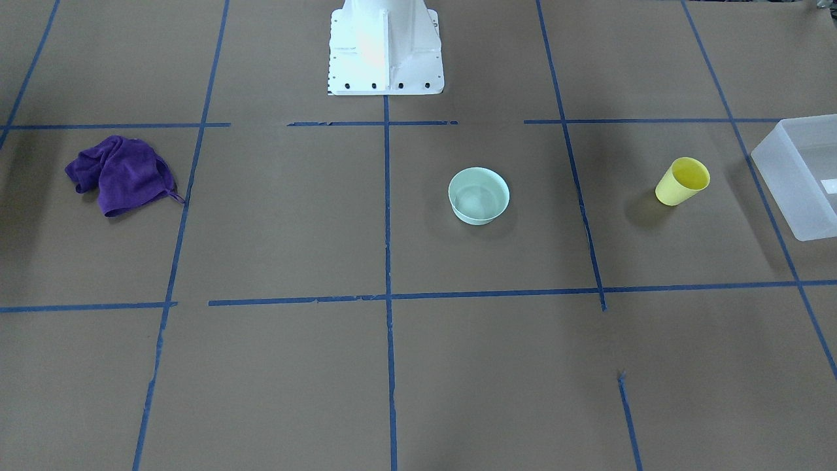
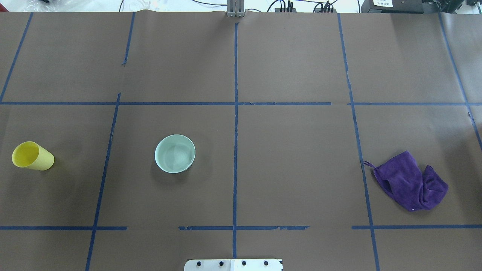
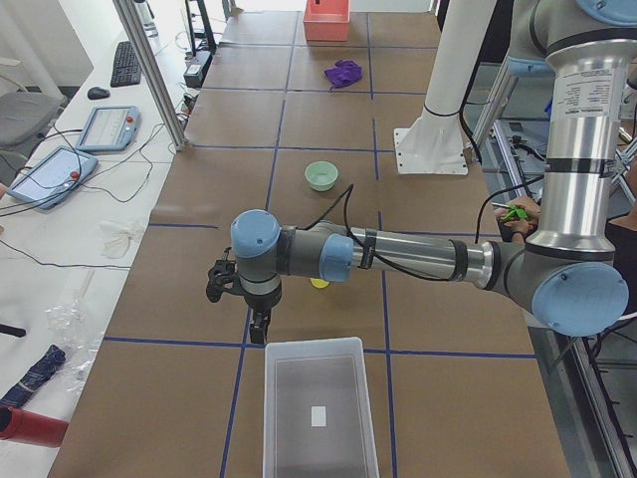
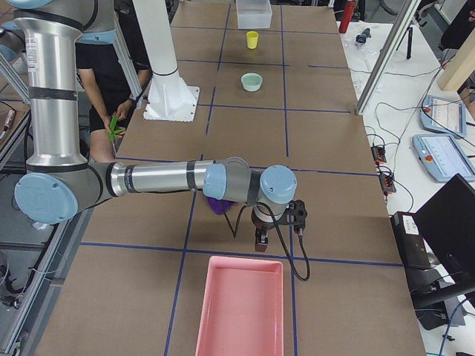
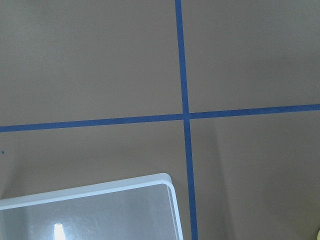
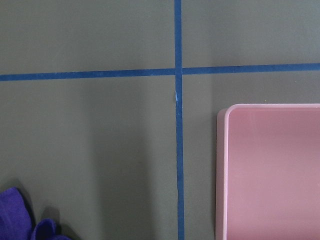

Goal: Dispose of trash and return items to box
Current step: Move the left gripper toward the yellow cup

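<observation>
A: Step in hand?

B: Judged as the start. Nothing is held or boxed. The yellow cup [image 1: 682, 181] is seen upright on the table [image 1: 294, 229], near the box [image 1: 801, 173] but apart from it. The mint bowl [image 1: 478, 195] is set mouth up toward the table's middle, well apart from the cup. The box is noted at the table's end on the robot's left, with neither item inside it.

A: Grippers?

B: The left gripper [image 3: 257, 324] is hung above the table just beside the box's rim. The right gripper [image 4: 261, 239] is hung just beyond the rim of a pink tray [image 4: 241, 308] at the opposite end. Both are shown in the side views only, so how far either is parted cannot be told. Nothing is seen carried by either.

A: Trash?

B: None is plainly marked. A crumpled purple cloth [image 1: 121, 173] is noted on the robot's right side, near the pink tray. It may be meant for that tray, but that is a guess only.

A: Next move?

B: The cup is best taken first by the left arm, being nearest. A short reach away from the box is called for. The jaws should be set across the cup's wall and closed lightly, since a thin tumbler is easily tipped or squeezed. It should then be lifted clear of the box's rim before being lowered in. The bowl would need a longer reach and a grip on its rim.
</observation>
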{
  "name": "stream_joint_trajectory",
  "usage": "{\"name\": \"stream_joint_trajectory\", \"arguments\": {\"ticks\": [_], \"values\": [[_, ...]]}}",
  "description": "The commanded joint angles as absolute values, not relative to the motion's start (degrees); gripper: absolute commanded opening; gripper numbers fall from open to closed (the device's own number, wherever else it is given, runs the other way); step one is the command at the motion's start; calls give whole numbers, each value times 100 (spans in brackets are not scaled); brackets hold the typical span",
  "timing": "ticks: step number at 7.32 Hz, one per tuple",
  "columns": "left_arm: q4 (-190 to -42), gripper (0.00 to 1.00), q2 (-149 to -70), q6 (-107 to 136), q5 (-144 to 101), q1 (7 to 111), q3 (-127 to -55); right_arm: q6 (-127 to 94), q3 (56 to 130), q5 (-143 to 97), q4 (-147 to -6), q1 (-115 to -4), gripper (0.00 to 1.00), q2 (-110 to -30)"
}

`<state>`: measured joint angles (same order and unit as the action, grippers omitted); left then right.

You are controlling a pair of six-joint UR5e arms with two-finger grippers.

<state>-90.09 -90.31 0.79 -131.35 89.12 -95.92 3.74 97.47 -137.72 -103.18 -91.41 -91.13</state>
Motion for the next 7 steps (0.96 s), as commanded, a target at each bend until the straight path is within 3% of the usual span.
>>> {"name": "stream_joint_trajectory", "arguments": {"ticks": [1,5,7], "values": [[-9035,100,-9035,79,-13148,8912,-9606,343,9747,-13772,-10318,-9141,100,-9097],[-9192,100,-8844,1189,-13140,8274,-10527,316,9967,-13808,-10318,-9149,100,-8974],[-10660,100,-8160,2515,-13140,7606,-10775,308,9967,-13808,-10318,-9141,100,-8974]]}}
